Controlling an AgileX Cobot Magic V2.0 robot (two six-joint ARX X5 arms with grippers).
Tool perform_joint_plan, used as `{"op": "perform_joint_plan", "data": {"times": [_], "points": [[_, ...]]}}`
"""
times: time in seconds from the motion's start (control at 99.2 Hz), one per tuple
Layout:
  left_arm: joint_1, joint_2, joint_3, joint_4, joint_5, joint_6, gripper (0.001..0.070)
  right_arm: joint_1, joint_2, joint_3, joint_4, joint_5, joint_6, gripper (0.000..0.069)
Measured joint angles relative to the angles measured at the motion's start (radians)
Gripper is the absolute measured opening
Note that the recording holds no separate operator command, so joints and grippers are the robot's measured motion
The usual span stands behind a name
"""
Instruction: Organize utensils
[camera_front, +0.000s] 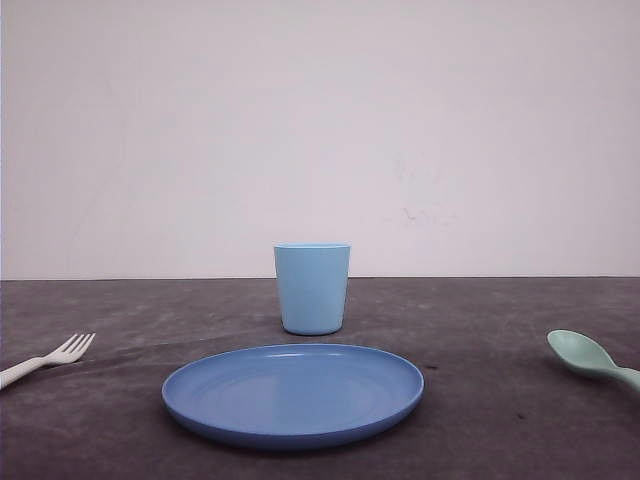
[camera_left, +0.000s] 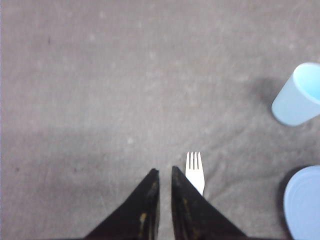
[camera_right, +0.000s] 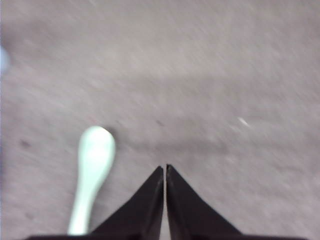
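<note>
Left tool (camera_left: 165, 172), fingertips pressed almost together with a thin slit between them and nothing pinched, poised above the grey desk (camera_left: 100, 90). The white fork (camera_left: 194, 170) lies just beside one fingertip, its handle running back under the finger, its tines pointing away from the wrist; its long axis is roughly parallel to the fingers, so the tool is offset to one side of the fork rather than astride it. Right tool (camera_right: 165, 170), likewise closed to a narrow slit and empty, hangs over bare desk; the pale mint-green spoon (camera_right: 92, 170) lies near it on one side, bowl away from the wrist, handle trailing back, again nearly parallel to the fingers. In the front view the fork sits at the far left of the desk and the spoon at the far right, with the blue plate (camera_front: 293, 395) and light blue cup (camera_front: 312, 288) between them. Each utensil is therefore nearer its own-side arm; either tool would probably need to spread and shift sideways before grasping.
</note>
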Motion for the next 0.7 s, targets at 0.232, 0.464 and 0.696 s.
{"op": "perform_joint_plan", "data": {"times": [0.232, 0.464, 0.696], "points": [[0.0, -0.003, 0.0, -0.022, 0.0, 0.0, 0.0021, 0.003, -0.002, 0.0, -0.007, 0.005, -0.008, 0.0013], [0.0, -0.003, 0.0, -0.024, 0.0, 0.0, 0.0372, 0.003, -0.002, 0.0, -0.007, 0.005, -0.015, 0.046], [0.0, 0.005, 0.0, -0.033, 0.022, -0.018, 0.0548, 0.003, -0.002, 0.0, -0.007, 0.005, -0.015, 0.0669]]}}
